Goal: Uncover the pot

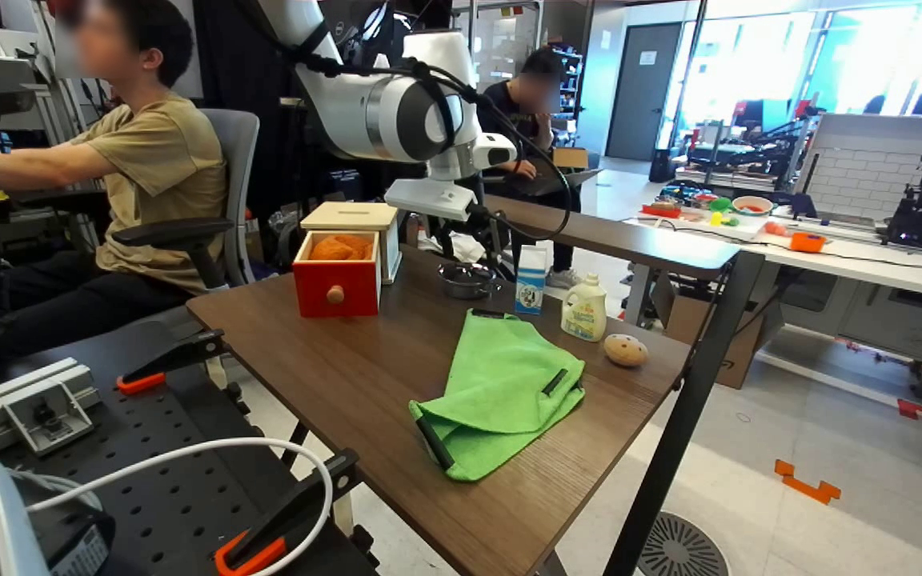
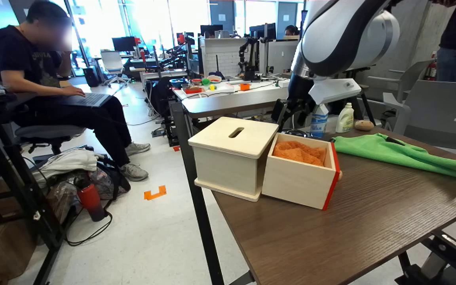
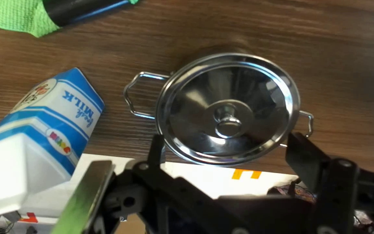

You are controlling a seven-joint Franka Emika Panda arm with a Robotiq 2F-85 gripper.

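The small silvery metal pot (image 1: 466, 286) stands on the brown table near its far edge. In an exterior view the pot (image 2: 294, 132) is mostly hidden behind the wooden drawer. In the wrist view its round lid (image 3: 203, 130) lies flat on it, with a knob (image 3: 228, 126) in the middle and wire handles at both sides. My gripper (image 3: 226, 139) is open and holds nothing. Its fingers appear at either side of the pot's lower rim in the wrist view. In both exterior views the gripper (image 1: 473, 246) (image 2: 291, 118) points down, just above or behind the pot; contact cannot be told.
A blue and white milk carton (image 1: 530, 286) (image 3: 54, 113) stands close beside the pot. A pale bottle (image 1: 585, 310) and a potato-like object (image 1: 626, 350) stand beyond it. A green cloth (image 1: 501, 400) lies in front. A wooden box (image 2: 228, 166) with a red-fronted open drawer (image 1: 309, 292) holds orange cloth.
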